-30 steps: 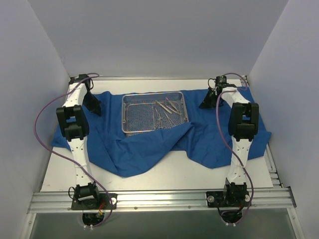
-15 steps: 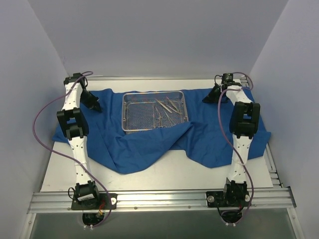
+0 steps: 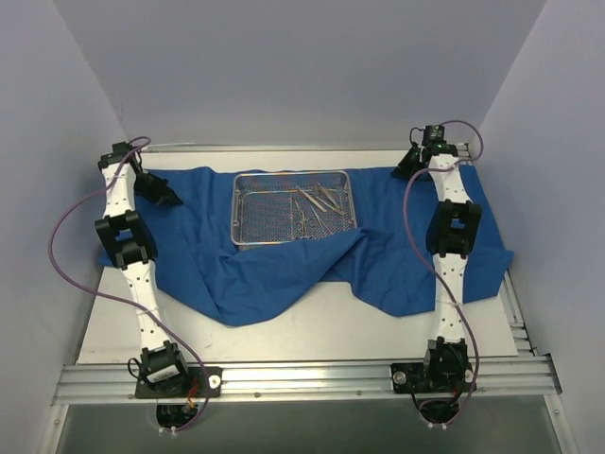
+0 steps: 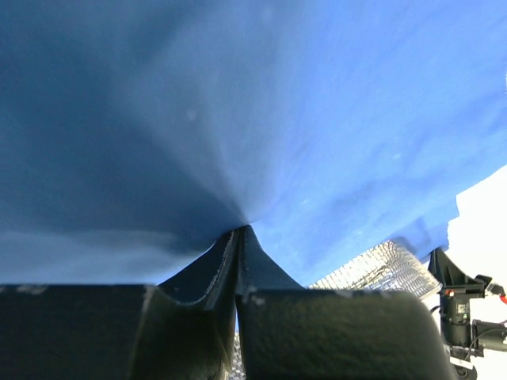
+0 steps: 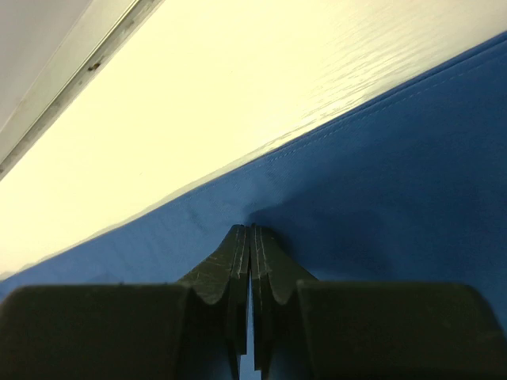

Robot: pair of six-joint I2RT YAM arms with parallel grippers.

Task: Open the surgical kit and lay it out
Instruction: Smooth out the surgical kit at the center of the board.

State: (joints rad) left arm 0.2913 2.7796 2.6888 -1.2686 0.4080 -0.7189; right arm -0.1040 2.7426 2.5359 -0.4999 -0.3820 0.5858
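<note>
1. The blue cloth wrap (image 3: 274, 279) lies spread over the white table (image 3: 312, 331) across the middle of the top view. Its far edge runs along the upper part of the frame, and a rumpled lobe reaches toward the lower centre.
2. The wire-mesh tray (image 3: 235, 213) sits upright on the cloth in the upper centre of the top view, its long side running left to right. A fold of cloth rises against its lower right corner.
3. The steel instruments (image 3: 312, 206) lie inside the tray, in its right half, crossing one another. Their exact number cannot be told.
4. The left gripper (image 4: 240, 232) is at the cloth's far left corner, in the upper left of the top view. In its wrist view the two fingers (image 4: 210, 265) are pressed together with cloth pinched between them, and creases fan out from the tips.
5. In the lower right of the left wrist view, a patch of silver tray mesh shows below the raised cloth.
6. The right gripper (image 5: 250, 231) is at the cloth's far right corner, in the upper right of the top view. Its jaws are closed over the cloth just inside its hemmed edge, with pale table filling the upper left of its wrist view.
</note>
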